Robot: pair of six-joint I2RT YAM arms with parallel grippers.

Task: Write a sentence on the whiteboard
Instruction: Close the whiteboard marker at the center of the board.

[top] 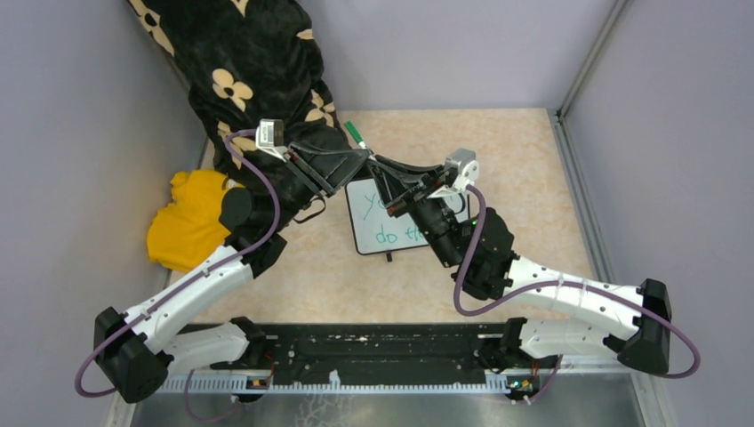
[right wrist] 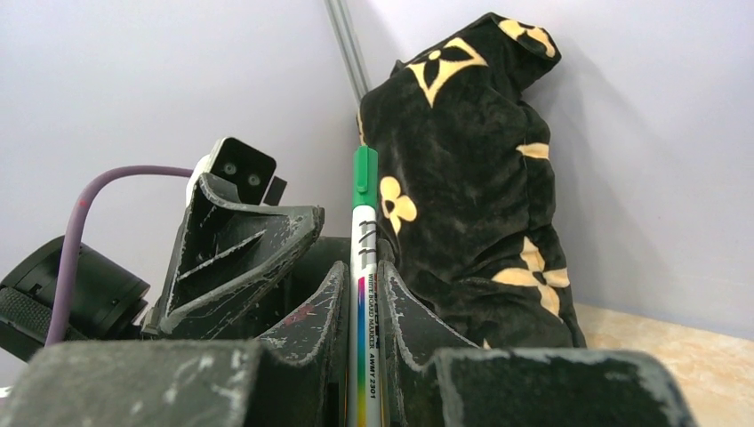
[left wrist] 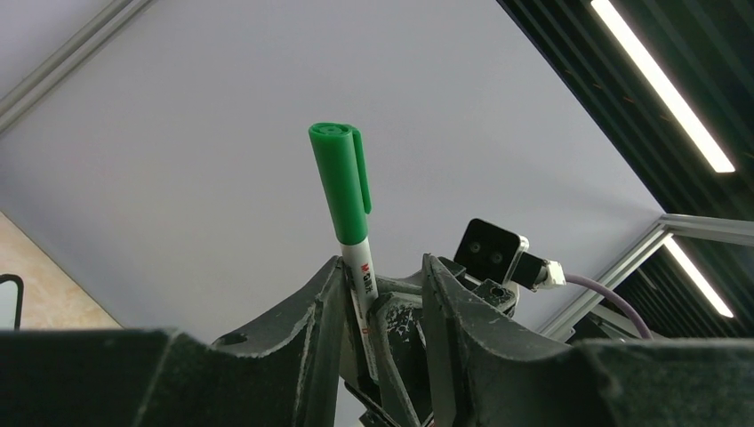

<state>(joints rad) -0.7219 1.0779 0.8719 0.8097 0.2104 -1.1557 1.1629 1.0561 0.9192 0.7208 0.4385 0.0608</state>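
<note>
The whiteboard (top: pixel 363 213) seems to lie flat in the middle of the worktop (top: pixel 498 151), its long side running from left to right and a little turned. The sentence (top: pixel 391 235) on it is in green, in two lines that read from the robot's side. Only the beginnings "yo" and "do th" show, because the right arm covers the rest. Just above the far left corner of the board the two hands meet around the marker (right wrist: pixel 365 240). The right hand (right wrist: pixel 363 276) is clenched on the marker's white barrel. The left hand (left wrist: pixel 382 267) has its fingers apart, wider than the barrel. One finger is just beside the marker, and this hand is closing to take it. The marker lies at a slant along the fingers. Its green cap is on and points up and away from the board, toward the black cloth with yellow flowers (top: pixel 258 62) at the back. The writing tip is hidden low between the fingers. The board is therefore below the hands and slightly toward the robot, nearer to the right arm, which lies across it. With the cap closed, I judge that the writing is done. The next move depends on the left hand closing on the marker before the right hand lets go.
</note>
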